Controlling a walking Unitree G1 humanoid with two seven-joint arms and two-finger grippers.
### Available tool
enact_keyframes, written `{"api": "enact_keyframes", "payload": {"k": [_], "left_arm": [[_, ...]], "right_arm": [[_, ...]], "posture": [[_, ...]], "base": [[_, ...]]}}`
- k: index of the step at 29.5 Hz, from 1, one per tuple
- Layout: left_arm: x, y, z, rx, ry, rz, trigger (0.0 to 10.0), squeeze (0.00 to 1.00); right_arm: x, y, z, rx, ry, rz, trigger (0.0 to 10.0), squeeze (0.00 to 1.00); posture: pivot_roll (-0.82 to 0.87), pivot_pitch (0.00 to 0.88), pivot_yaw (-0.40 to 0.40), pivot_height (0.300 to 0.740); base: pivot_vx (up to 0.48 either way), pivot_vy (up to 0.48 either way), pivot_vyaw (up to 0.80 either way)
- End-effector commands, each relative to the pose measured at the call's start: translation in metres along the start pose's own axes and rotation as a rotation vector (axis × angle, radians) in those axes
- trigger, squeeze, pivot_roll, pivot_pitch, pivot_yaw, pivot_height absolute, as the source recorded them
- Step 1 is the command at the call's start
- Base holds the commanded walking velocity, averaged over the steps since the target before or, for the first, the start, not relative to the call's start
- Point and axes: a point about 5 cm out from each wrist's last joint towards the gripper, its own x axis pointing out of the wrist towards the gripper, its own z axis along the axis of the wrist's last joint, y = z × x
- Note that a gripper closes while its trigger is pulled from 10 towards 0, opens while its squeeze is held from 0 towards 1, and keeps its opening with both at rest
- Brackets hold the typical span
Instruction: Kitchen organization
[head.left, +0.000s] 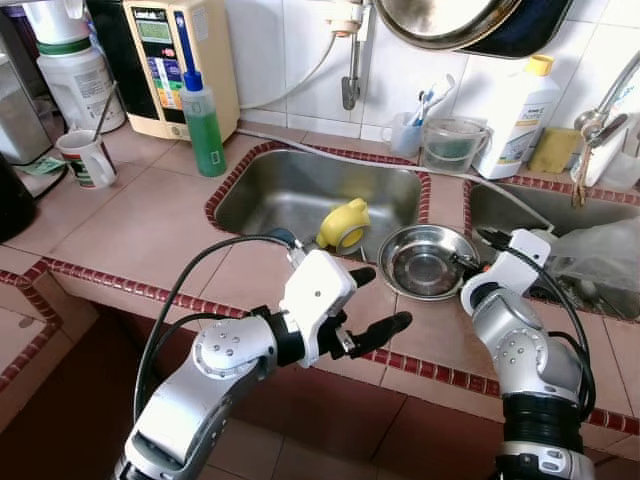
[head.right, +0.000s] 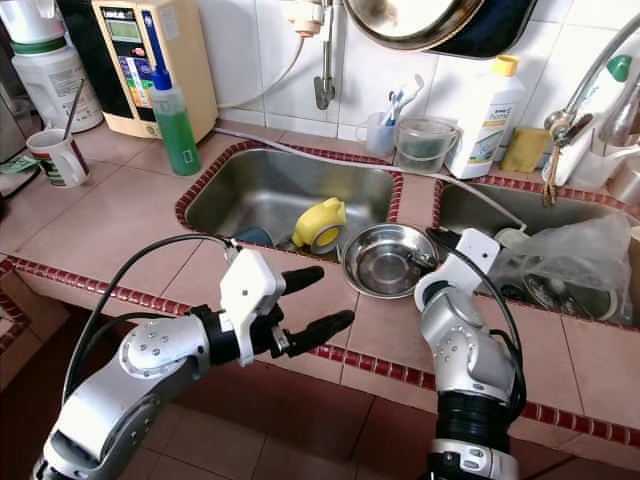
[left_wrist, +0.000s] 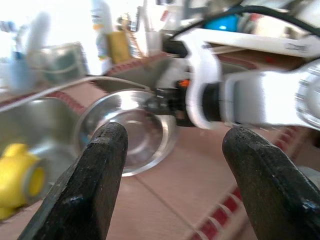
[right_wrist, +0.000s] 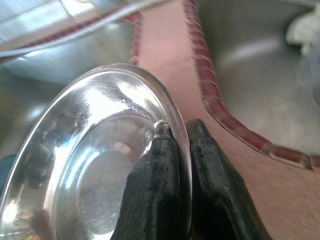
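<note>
Progress looks early: the right gripper (right_wrist: 176, 137) has its fingers pinched narrow on the rim of the steel bowl (head.left: 425, 262), one finger inside and one outside, and the bowl sits on the tiled bench (head.left: 130, 215), on the strip between the two sinks and just beside the left sink (head.left: 300, 190). I judge this to be the grasp stage of moving the bowl, with the lift and the putting away left to do; where it should go cannot be told. The left gripper (head.left: 372, 300) hangs free above the front edge of the bench, near the bowl but not touching it, fingers spread wide and holding nothing. Other things seem unsorted: a yellow cup-like thing (head.left: 343, 224) lies on its side in the left sink, and the right sink (head.right: 520, 215) holds a clear plastic bag (head.right: 580, 255) and some dishes. The bench is pinkish tile with a dark red border. Along the white tiled wall stand a green soap bottle (head.left: 203, 125), a beige water machine (head.left: 180, 60), a mug (head.left: 88, 158) with a spoon, a cup of toothbrushes (head.left: 410, 125), a clear jug (head.left: 452, 145) and a white bottle with a yellow cap (head.left: 515, 110). A large pan (head.left: 450, 20) hangs above, and a tap (head.left: 600, 115) reaches over the right sink.
</note>
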Motion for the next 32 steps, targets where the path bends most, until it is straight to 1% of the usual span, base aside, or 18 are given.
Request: {"api": "enact_keyframes", "payload": {"k": [1,3,6,10,11,12,16,17,18,21,23,25,26,27,28,30,31,32], "left_arm": [[-0.001,0.014,0.002,0.024,-0.004,0.073,10.0,0.00],[0.000,0.023,0.003,0.042,-0.003,0.116,10.0,0.00],[0.000,0.036,0.005,0.050,-0.005,0.170,10.0,0.00],[-0.001,0.043,0.008,0.032,-0.022,0.205,10.0,0.00],[-0.001,0.046,0.008,0.011,-0.043,0.228,10.0,0.00],[-0.001,0.050,0.006,-0.021,-0.054,0.262,10.0,0.00],[-0.002,0.055,0.003,-0.040,-0.061,0.290,10.0,0.00],[-0.004,0.060,0.000,-0.032,-0.064,0.321,10.0,0.00],[-0.006,0.063,-0.005,-0.007,-0.059,0.347,10.0,0.00],[-0.007,0.064,-0.008,-0.036,-0.062,0.358,10.0,0.00],[-0.010,0.069,-0.014,-0.049,-0.067,0.388,10.0,0.00],[-0.012,0.073,-0.015,-0.080,-0.096,0.410,10.0,0.00],[-0.014,0.078,-0.018,-0.092,-0.092,0.436,10.0,0.00],[-0.015,0.083,-0.021,-0.077,-0.086,0.463,10.0,0.00],[-0.015,0.083,-0.021,-0.077,-0.086,0.463,10.0,0.00],[-0.016,0.085,-0.024,-0.077,-0.085,0.466,10.0,0.00],[-0.017,0.087,-0.026,-0.099,-0.082,0.471,10.0,0.00],[-0.017,0.087,-0.026,-0.099,-0.082,0.471,10.0,0.00]], "right_arm": [[-0.003,0.011,0.014,-0.019,-0.085,0.059,0.0,0.00],[-0.003,0.017,0.018,-0.024,-0.117,0.083,0.0,0.00],[-0.004,0.024,0.027,-0.069,-0.191,0.116,0.0,0.00],[-0.005,0.029,0.034,-0.070,-0.239,0.152,0.0,0.00],[-0.008,0.030,0.041,-0.116,-0.322,0.174,1.5,0.00],[-0.012,0.032,0.046,-0.149,-0.400,0.221,10.0,0.00],[-0.013,0.032,0.048,-0.160,-0.423,0.236,10.0,0.00],[-0.018,0.034,0.050,-0.230,-0.494,0.288,10.0,0.00],[-0.023,0.035,0.047,-0.279,-0.534,0.348,10.0,0.00],[-0.024,0.033,0.045,-0.281,-0.540,0.348,10.0,0.00],[-0.027,0.031,0.045,-0.325,-0.588,0.335,10.0,0.00],[-0.029,0.031,0.045,-0.306,-0.614,0.353,10.0,0.00],[-0.032,0.033,0.046,-0.293,-0.653,0.353,10.0,0.00],[-0.035,0.037,0.044,-0.308,-0.669,0.385,10.0,0.00],[-0.035,0.037,0.044,-0.308,-0.669,0.385,10.0,0.00],[-0.036,0.041,0.039,-0.389,-0.673,0.384,10.0,0.00],[-0.036,0.042,0.033,-0.436,-0.666,0.374,10.0,0.00],[-0.036,0.042,0.033,-0.436,-0.666,0.374,10.0,0.00]], "posture": [[0.04,0.000,-0.026,0.740],[0.04,0.000,-0.027,0.740],[0.05,0.000,-0.031,0.740],[0.05,0.000,-0.034,0.740],[0.05,0.000,-0.033,0.740],[0.05,0.000,-0.034,0.740],[0.05,0.000,-0.035,0.740],[0.05,0.000,-0.035,0.740],[0.05,0.000,-0.030,0.740],[0.06,0.000,-0.032,0.740],[0.06,0.000,-0.034,0.740],[0.06,0.000,-0.034,0.740],[0.06,0.000,-0.035,0.740],[0.05,0.000,-0.034,0.740],[0.05,0.000,-0.034,0.740],[0.04,0.000,-0.026,0.740],[0.04,0.000,-0.024,0.740],[0.04,0.000,-0.024,0.740]], "base": [[0.000,0.000,0.00],[0.000,0.000,0.00],[0.000,0.000,0.00],[0.000,0.000,0.00],[0.000,0.000,0.00],[0.000,0.000,0.00],[0.000,0.000,0.00],[0.000,0.000,0.00],[0.000,0.000,0.00],[0.000,0.000,0.00],[0.000,0.000,0.00],[0.000,0.000,0.00],[0.000,0.000,0.00],[0.000,0.000,0.00],[0.000,0.000,0.00],[0.000,0.000,0.00],[0.000,0.000,0.00],[0.000,0.000,0.00]]}}
